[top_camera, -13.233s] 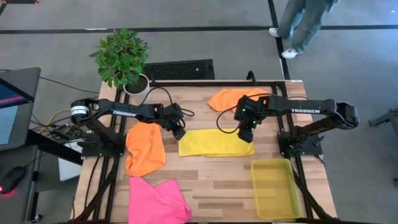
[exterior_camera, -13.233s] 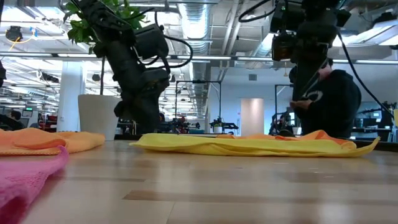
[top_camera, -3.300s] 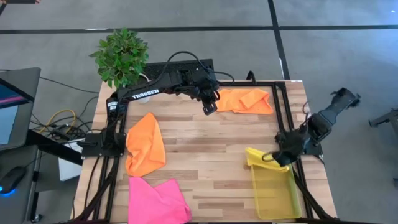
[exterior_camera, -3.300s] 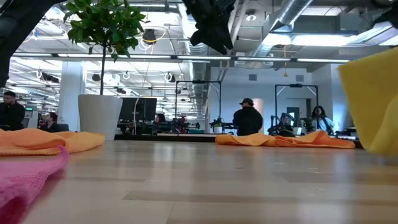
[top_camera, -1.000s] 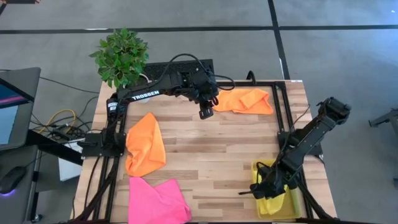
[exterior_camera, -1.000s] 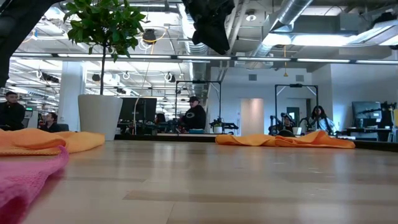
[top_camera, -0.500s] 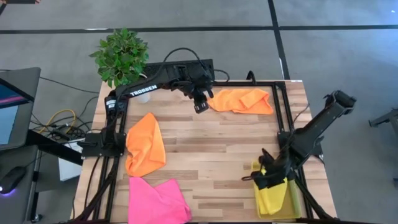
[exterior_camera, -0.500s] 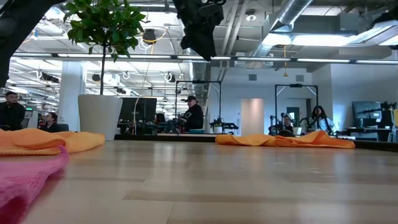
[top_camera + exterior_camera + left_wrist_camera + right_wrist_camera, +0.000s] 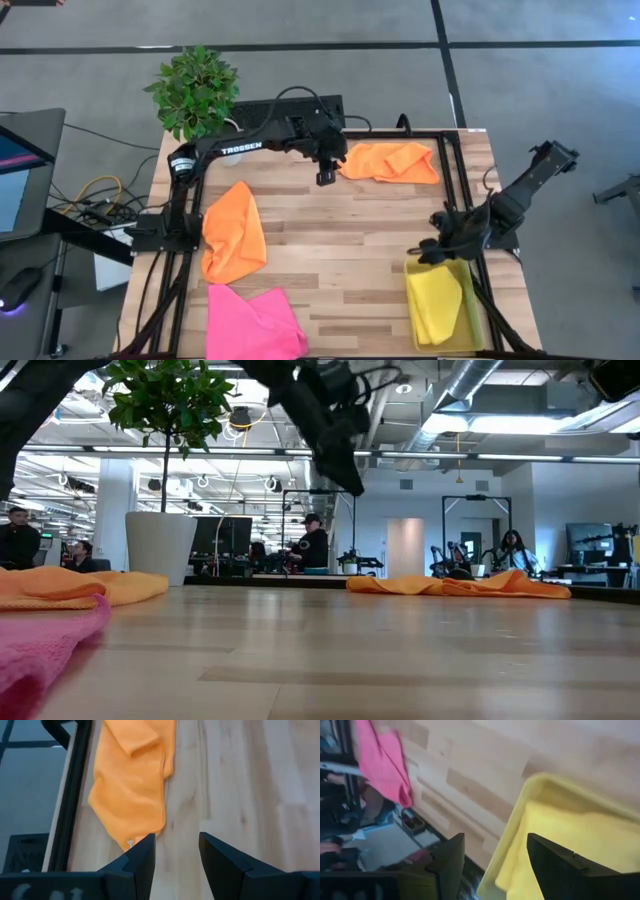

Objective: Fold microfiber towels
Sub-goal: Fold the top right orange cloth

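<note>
The high view shows the yellow towel (image 9: 438, 303) lying in the bin (image 9: 471, 322), the right gripper (image 9: 432, 249) spread empty above its far rim. The left wrist view shows the left gripper (image 9: 175, 851) part open, empty, just beside the far orange towel (image 9: 134, 780) on the worktop (image 9: 340, 235)

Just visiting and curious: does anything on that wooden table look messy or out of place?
Three soft cloths lie rumpled, not folded: an orange microfiber towel at the far edge by the open left gripper, another orange towel, and a hot pink towel overhanging the near edge. The yellow towel sits folded in the translucent yellow bin.
</note>
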`<state>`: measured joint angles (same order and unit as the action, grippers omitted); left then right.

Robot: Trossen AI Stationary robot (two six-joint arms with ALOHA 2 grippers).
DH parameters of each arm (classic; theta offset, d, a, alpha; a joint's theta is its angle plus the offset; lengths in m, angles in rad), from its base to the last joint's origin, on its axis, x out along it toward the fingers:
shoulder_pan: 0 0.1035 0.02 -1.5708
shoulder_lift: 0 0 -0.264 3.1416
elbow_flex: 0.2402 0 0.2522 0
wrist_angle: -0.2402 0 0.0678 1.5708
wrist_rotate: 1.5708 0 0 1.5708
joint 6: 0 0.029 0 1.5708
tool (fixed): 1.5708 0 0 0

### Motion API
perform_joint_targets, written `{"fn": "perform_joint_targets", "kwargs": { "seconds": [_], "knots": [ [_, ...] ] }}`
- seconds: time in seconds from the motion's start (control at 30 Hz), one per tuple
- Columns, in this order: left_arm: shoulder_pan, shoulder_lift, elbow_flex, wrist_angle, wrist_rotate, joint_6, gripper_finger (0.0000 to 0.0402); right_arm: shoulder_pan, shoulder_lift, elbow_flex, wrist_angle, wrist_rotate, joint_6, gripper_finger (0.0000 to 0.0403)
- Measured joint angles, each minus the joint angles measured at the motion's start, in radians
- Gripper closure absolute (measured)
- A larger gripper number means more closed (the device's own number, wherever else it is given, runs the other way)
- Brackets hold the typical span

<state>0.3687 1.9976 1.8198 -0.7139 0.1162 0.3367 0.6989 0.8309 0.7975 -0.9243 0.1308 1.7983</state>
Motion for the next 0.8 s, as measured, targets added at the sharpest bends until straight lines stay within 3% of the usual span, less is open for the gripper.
{"fn": "perform_joint_targets", "kwargs": {
  "seconds": [0.37, 0.8],
  "knots": [
    [0.059, 0.010, -0.189, 0.296, 0.060, -0.091, 0.0257, -0.119, -0.127, 0.000, -0.033, 0.045, -0.190, 0.0165],
    [0.086, 0.173, -0.130, 0.313, 0.088, -0.119, 0.0257, -0.227, -0.199, 0.000, -0.040, 0.055, -0.327, 0.0165]
  ]
}}
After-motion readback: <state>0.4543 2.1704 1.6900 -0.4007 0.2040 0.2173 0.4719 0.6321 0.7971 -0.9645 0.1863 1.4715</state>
